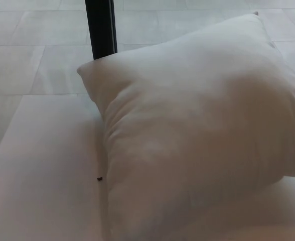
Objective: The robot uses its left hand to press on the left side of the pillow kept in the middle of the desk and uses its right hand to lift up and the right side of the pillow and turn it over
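Pale tiled floor (pixel 32 65) runs behind a white counter (pixel 37 191), and a black post (pixel 101 27) stands upright at the top, just behind the pillow's far-left corner.

Pillow (pixel 197 135) is white and plump. It fills the middle and right of the head view and runs off the right and bottom edges. It's resting on the counter, and the far-right corner sticks up toward the top right.

Handling guess: light, soft, squashy filling, and the fabric looks slack with creases along the left edge. It probably deforms under a press instead of pivoting cleanly, so the left press needs to go deep enough to pin it. For the lift, best hold is likely the right edge or corner seam, pinching fabric plus some fill. The broad face gives nothing to grip.

Small dark speck (pixel 100 178) on the counter just left of the pillow; can't tell what it is.

Neither robot hand is in frame, so no arm pose to report and can't tell whether they're released or clenched. Nothing is touching the pillow.
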You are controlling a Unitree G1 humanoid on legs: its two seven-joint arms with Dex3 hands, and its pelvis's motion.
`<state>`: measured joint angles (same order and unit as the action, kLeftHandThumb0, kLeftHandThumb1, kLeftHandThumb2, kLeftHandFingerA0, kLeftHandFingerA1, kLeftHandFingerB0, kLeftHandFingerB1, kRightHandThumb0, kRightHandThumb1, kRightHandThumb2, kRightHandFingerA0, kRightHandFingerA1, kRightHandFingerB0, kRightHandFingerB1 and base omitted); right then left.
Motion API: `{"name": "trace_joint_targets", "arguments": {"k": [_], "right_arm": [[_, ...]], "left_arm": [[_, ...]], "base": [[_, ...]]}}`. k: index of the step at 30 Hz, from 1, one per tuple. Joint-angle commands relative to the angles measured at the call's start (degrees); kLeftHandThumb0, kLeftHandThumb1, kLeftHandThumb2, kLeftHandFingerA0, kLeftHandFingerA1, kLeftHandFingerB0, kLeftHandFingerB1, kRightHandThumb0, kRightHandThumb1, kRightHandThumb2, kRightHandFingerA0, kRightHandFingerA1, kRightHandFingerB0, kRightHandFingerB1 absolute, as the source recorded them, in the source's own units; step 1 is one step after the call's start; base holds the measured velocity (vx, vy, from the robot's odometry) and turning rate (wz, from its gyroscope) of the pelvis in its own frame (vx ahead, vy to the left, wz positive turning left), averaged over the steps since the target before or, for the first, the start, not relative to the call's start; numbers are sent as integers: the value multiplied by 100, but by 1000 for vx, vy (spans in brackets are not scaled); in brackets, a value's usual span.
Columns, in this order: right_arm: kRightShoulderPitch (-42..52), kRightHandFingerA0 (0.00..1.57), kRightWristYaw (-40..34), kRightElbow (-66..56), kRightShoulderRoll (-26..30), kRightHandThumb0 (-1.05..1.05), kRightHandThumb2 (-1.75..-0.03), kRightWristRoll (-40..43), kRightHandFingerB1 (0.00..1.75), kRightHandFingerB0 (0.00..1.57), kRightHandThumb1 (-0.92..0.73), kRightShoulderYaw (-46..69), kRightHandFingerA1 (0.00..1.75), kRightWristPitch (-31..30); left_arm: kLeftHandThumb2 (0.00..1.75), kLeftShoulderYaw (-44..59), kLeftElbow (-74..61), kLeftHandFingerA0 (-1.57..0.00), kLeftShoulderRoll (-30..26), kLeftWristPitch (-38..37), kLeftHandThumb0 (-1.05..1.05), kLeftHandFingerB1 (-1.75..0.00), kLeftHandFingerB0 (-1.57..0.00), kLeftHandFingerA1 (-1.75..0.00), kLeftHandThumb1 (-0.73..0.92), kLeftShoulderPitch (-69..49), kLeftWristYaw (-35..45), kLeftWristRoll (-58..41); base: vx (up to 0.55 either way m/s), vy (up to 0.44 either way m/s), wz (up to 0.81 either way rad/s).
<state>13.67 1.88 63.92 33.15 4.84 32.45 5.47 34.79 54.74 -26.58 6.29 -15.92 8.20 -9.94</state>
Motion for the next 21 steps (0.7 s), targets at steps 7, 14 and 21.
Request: {"name": "trace_joint_targets", "arguments": {"k": [7,14,21], "right_arm": [[-1634,32,456,51,1324,-101,-67,2533,63,0,-86,2824,92,-648],[-2770,55,684,-1057,1759,-105,-68,1978,79,9,-84,2112,77,-1364],[-3672,77,960,-3184,1157,-105,-66,1794,76,39,-78,851,67,-1822]], "left_arm": [[93,1305,-1181,-56,-614,1271,-85,-60,-28,-76,49,1256,747,-1780],[58,1205,-1854,-63,-944,1809,-86,-51,-39,-60,59,2486,477,-1806],[64,215,-4387,-35,-184,2747,-70,-38,-22,-54,84,3429,39,-2075]], "base": [[0,0,0],[0,0,0],[0,0,0]]}}
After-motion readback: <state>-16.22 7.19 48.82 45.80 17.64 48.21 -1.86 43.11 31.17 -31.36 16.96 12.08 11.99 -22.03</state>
